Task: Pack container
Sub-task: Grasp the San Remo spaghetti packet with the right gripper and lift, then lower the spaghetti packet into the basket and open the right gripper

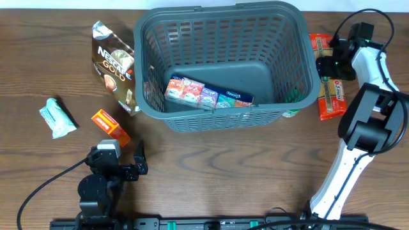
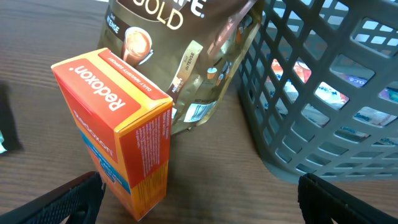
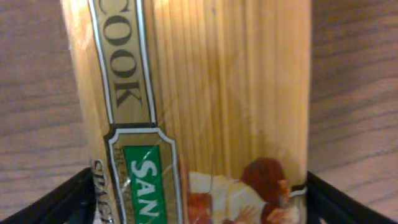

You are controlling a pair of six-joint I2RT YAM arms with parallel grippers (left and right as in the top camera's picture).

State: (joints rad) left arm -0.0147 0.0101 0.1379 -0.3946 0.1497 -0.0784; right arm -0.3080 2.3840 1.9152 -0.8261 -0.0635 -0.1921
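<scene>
The container (image 1: 217, 10), a big dark grey lattice basket, stands at the table's back middle; its wall (image 2: 323, 68) shows in the left wrist view. Inside lie a row of small colourful boxes (image 1: 192, 91) and a blue pack (image 1: 235, 97). My right gripper (image 1: 330, 66) is at the basket's right side, its jaws pressed against both long edges of a spaghetti pack (image 3: 205, 87) lying on the table. My left gripper (image 1: 118, 154) stands open near the front left. An orange Redoxon box (image 2: 118, 124) lies just ahead of it, towards its left finger, untouched.
A brown Nescafe Gold bag (image 1: 115, 67) leans by the basket's left wall. A teal packet (image 1: 57, 117) lies at the far left. The spaghetti pack (image 1: 332, 96) reaches toward the right edge.
</scene>
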